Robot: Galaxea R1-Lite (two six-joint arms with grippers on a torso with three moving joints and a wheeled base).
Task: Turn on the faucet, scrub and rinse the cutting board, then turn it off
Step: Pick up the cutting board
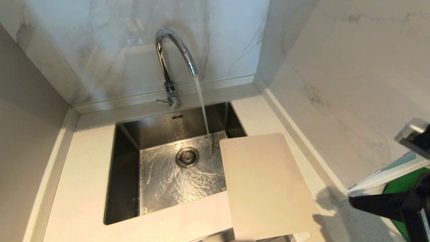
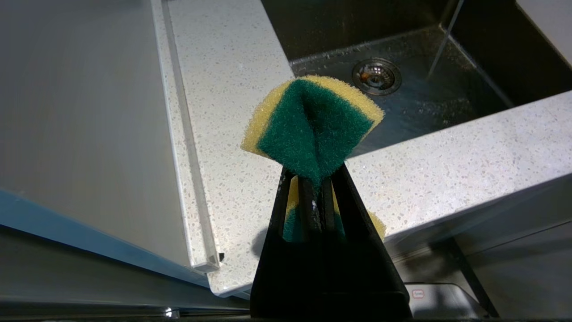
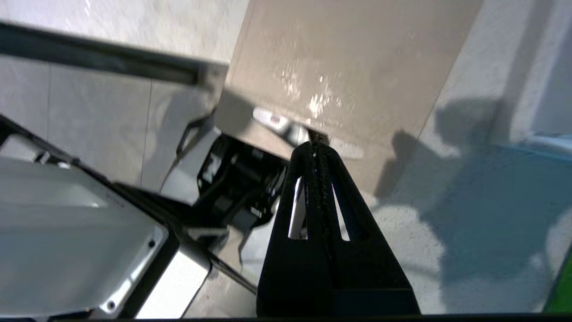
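Left gripper (image 2: 315, 179): hung near the front counter edge, left of the sink, its jaws clamped on a yellow-and-green scouring sponge (image 2: 313, 125) that bulged out past the tips.
Right gripper (image 3: 318, 147): at the near right, above the counter, fingers pressed together with nothing between them; its tips hovered over the near end of the board, close to the handle slot (image 3: 277, 121).
Cutting board (image 1: 265, 188): pale cream plastic, lying flat on the counter at the right of the sink, its near end jutting past the front edge and its far left corner overhanging the basin.
How it would handle: my guess was thin, light and fairly stiff, with some flex; a few bright specks near the slot looked like water, so slippery there.
Where to take hold: the overhanging near end by the slot seemed best, since fingers could pinch the edge from above and below there.
Sink (image 1: 127, 161): steel basin, water rippling across its floor round the drain (image 1: 187, 157).
Faucet (image 1: 173, 57): chrome gooseneck at the far rim, already running, its stream landing just left of the board's far corner.
Lever (image 1: 163, 101): thin, sticking out left from the base.
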